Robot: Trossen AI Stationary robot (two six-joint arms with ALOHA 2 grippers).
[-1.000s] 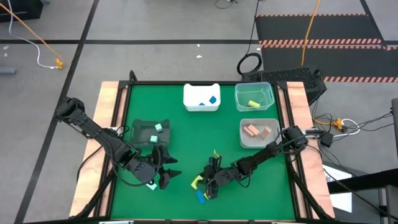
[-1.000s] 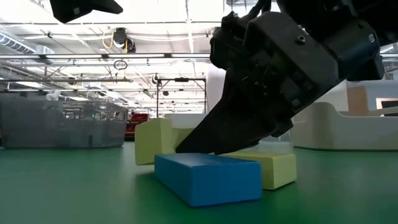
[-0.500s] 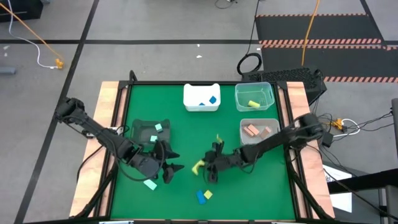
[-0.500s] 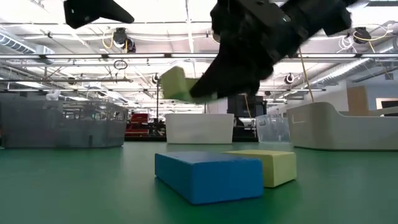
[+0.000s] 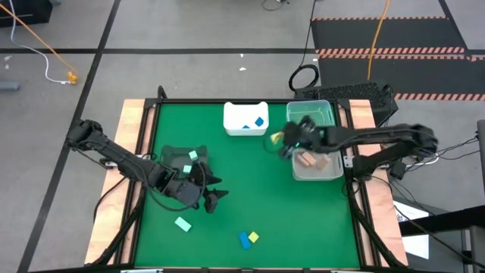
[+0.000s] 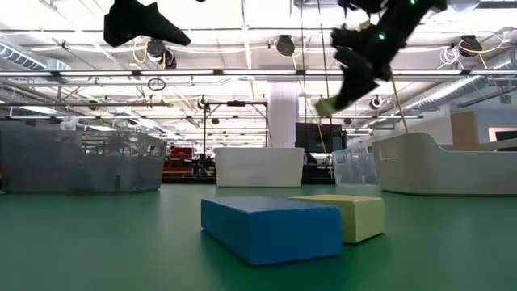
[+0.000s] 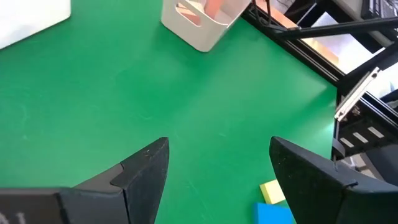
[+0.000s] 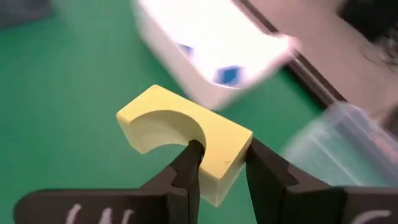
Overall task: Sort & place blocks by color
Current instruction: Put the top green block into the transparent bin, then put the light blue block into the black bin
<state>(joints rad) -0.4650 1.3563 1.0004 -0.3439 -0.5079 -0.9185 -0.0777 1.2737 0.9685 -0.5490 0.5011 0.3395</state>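
Yellow arch (image 8: 186, 140) in right gripper (image 8: 217, 163), beside white bin (image 5: 245, 119).

I can read no text, label, brand or number anywhere in my views. My own arm casing (image 8: 93, 208) carries pale markings at the edge of the right wrist view, below the yellow arch (image 8: 186, 140), but they are cut off and I cannot make them out.
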